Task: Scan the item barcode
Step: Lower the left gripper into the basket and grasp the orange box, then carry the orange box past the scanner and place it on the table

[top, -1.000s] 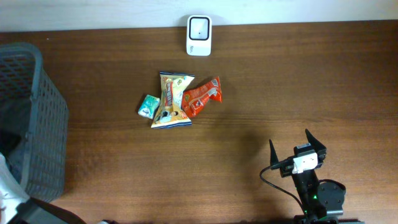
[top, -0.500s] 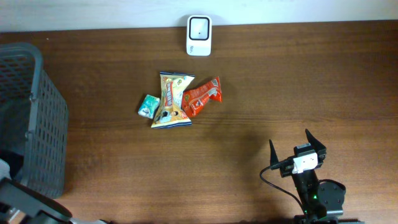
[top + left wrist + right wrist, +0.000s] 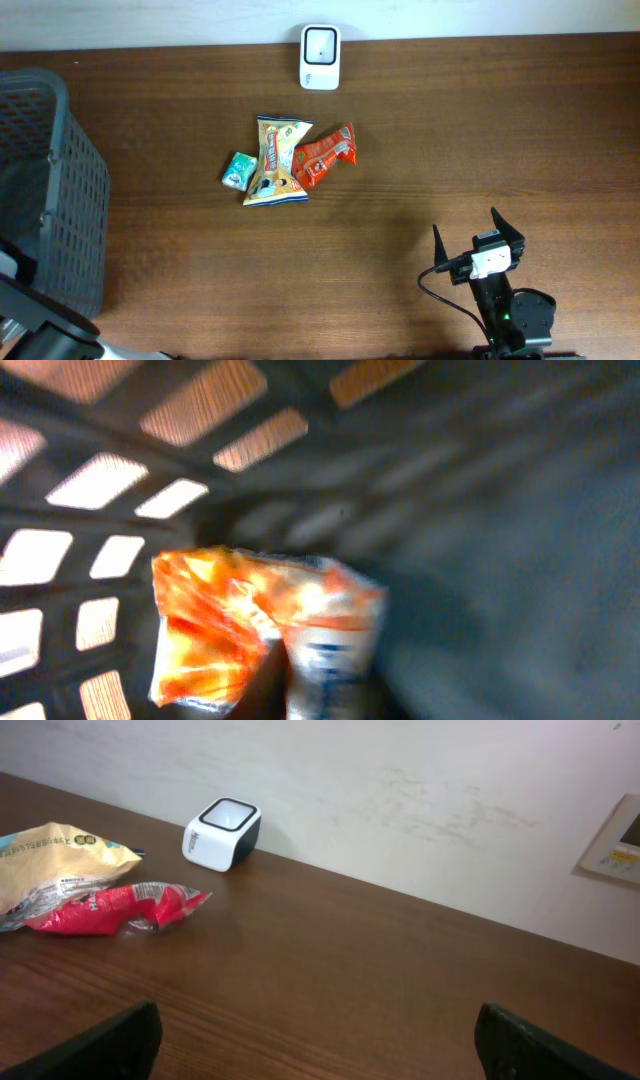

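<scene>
The white barcode scanner [image 3: 320, 43] stands at the table's far edge and also shows as the scanner [image 3: 222, 833] in the right wrist view. A yellow snack bag [image 3: 273, 160], a red packet [image 3: 325, 155] and a small green packet [image 3: 238, 169] lie together mid-table. My left gripper [image 3: 275, 685] is inside the grey basket [image 3: 60, 200], shut, a dark tip just in front of a blurred orange-and-white packet [image 3: 220, 620] on the basket floor; I cannot tell if they touch. My right gripper [image 3: 478, 236] stands open near the front right, holding nothing.
The basket's lattice wall [image 3: 120, 510] surrounds the left gripper closely. The left arm [image 3: 40, 335] shows only at the bottom-left corner. Bare brown tabletop [image 3: 330, 960] stretches between the right gripper and the packets.
The left arm has shifted at the bottom-left corner beside the basket, and its gripper has gone from open to shut. The right arm and the packets have not moved.
</scene>
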Available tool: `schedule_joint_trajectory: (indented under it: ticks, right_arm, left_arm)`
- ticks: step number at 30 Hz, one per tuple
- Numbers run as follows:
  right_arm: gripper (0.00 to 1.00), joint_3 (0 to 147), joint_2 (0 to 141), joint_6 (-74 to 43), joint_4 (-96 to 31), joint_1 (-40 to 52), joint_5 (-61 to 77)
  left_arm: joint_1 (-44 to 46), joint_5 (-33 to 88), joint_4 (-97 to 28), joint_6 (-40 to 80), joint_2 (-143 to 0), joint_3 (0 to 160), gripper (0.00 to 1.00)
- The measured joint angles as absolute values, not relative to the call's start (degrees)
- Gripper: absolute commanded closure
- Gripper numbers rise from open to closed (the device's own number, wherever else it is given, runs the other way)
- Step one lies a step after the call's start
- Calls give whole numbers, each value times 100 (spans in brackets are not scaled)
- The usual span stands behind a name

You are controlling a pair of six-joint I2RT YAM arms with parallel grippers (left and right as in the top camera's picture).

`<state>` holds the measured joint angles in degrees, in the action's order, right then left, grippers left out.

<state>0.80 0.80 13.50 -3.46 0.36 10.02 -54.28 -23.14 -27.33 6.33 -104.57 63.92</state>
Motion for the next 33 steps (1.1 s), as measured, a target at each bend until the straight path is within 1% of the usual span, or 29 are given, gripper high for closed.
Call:
schedule_joint_trajectory:
  ticks: [4, 7, 11, 16, 18, 20, 23, 25, 29, 33]
  right_arm:
    - [1, 80, 80, 1350, -346, 36, 1002]
    - [1, 80, 80, 1352, -346, 36, 1002]
    - [1, 80, 80, 1350, -346, 36, 1002]
    - [1, 80, 80, 1350, -346, 36, 1002]
    - [1, 80, 80, 1350, -346, 36, 1002]
    - [1, 80, 80, 1350, -346, 36, 1002]
    - [1, 80, 80, 1350, -346, 36, 1002]
    - [1, 80, 80, 1347, -346, 36, 1002]
    - [1, 80, 80, 1350, -346, 36, 1002]
    - [1, 80, 80, 1350, -346, 36, 1002]
  left_arm:
    - [-5430, -2340, -2792, 637, -10457, 6434, 100]
    - [-5417, -2088, -3192, 639, -10457, 6632, 100]
    - [-5227, -1127, -3791, 642, -10337, 7249, 100]
    - [-4705, 486, -3986, 642, -9236, 8243, 100]
    - [-4449, 873, -3948, 642, -8746, 8497, 100]
    - [-3986, 1151, -3850, 644, -8121, 8711, 100]
    - [-3033, 1422, -3826, 642, -7330, 8853, 100]
    - [-2394, 1483, -4010, 639, -7131, 8875, 100]
    - [-947, 1566, -4219, 515, -7391, 8842, 100]
    - [469, 1393, -4091, 187, -8364, 8750, 100]
